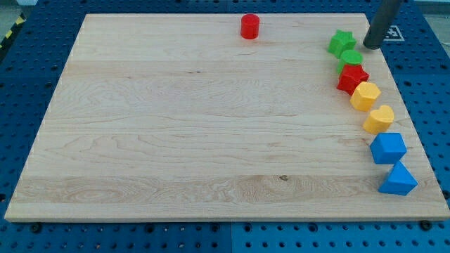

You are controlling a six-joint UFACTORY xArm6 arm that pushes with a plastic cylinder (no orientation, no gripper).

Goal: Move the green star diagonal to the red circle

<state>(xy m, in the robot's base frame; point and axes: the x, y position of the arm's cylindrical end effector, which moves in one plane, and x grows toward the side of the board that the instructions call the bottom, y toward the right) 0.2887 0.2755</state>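
Observation:
The green star (342,43) lies near the board's top right corner. The red circle (249,26) stands at the view's top, a little right of the middle, well to the left of the star. My tip (370,46) is just right of the green star, a small gap apart from it. The rod rises out of the view's top edge.
A column of blocks runs down the right edge of the wooden board (211,126): green circle (351,58), red star (352,79), yellow hexagon (365,95), yellow heart (380,119), blue cube (388,148), blue triangle (399,179). The green circle touches the green star's lower side.

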